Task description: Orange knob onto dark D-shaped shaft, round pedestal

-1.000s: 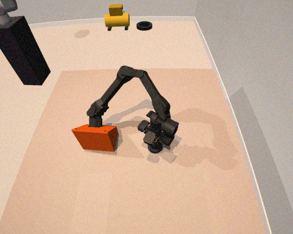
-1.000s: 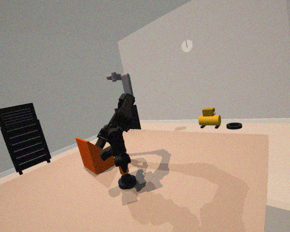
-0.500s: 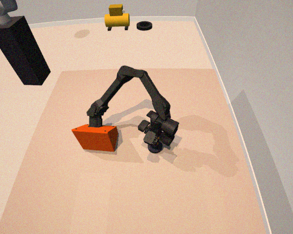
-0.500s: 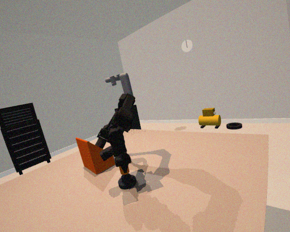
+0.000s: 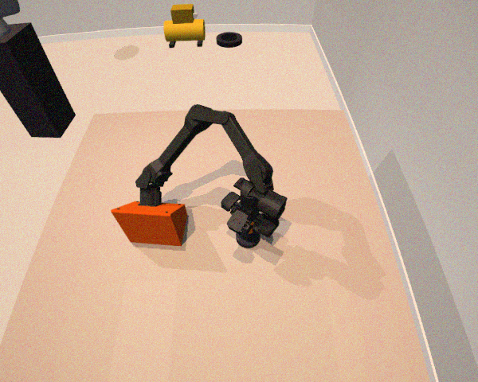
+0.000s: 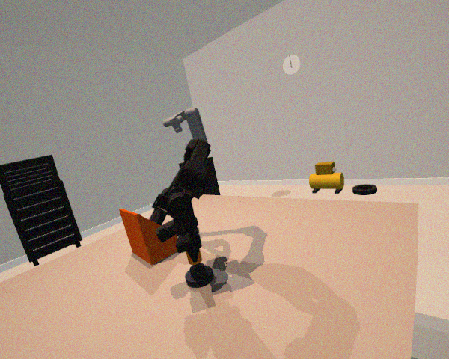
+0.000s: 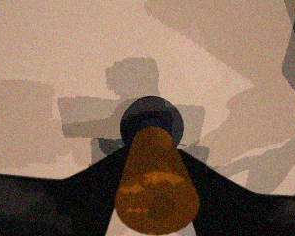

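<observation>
The orange knob [image 5: 251,230] [image 6: 191,260] [image 7: 154,197] is held upright or nearly so between the two dark fingers of my gripper [image 5: 250,225] [image 6: 194,255] [image 7: 152,151], which is shut on it. The dark round pedestal [image 5: 248,240] [image 6: 193,280] [image 7: 129,118] stands on the mat just below the knob. In the exterior view, the knob's lower end is just above the pedestal's dark raised middle. The shaft cannot be told apart from the dark pedestal, and its flat side is hidden. I cannot tell whether the knob touches the shaft.
The arm's orange base block [image 5: 152,228] [image 6: 151,243] stands to the left of the pedestal in the top view. A yellow compressor [image 5: 184,30] [image 6: 326,180] and a black tyre [image 5: 229,40] [image 6: 364,189] are far behind. Arm shadows fall around the pedestal.
</observation>
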Motion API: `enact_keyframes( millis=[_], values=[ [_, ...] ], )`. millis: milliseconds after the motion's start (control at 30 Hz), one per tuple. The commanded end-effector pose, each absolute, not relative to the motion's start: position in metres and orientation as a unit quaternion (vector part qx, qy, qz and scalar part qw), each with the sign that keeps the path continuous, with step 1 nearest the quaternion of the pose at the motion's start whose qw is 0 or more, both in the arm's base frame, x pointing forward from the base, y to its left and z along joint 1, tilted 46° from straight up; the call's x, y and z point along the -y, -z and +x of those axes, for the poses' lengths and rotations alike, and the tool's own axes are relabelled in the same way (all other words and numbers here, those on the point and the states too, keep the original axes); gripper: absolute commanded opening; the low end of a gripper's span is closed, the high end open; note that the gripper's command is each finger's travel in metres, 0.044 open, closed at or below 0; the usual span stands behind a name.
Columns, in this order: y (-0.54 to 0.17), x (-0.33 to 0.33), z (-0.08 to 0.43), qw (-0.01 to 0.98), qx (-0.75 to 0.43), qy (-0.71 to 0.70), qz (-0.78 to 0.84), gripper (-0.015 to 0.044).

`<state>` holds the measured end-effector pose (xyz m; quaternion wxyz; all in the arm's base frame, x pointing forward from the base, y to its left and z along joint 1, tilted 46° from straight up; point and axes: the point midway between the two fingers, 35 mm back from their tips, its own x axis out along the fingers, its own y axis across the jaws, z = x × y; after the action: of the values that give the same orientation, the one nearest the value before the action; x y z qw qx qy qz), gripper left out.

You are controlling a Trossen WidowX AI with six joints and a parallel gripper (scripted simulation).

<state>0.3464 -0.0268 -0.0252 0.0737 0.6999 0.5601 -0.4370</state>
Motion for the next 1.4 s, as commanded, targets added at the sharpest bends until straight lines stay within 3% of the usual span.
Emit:
enact_keyframes(
  millis=[0,867,1100,1367],
  values=[
    [0.0270,0.0293,0.3457,0.035,-0.534,0.467,0.703,0.0000],
    [0.0233,0.0268,0.3473,0.035,-0.534,0.467,0.703,0.0000],
    [0.0235,0.0279,0.3480,-0.035,-0.485,0.518,0.703,0.0000],
    [0.0265,0.0271,0.3471,-0.039,-0.483,0.521,0.703,0.0000]
  ],
)
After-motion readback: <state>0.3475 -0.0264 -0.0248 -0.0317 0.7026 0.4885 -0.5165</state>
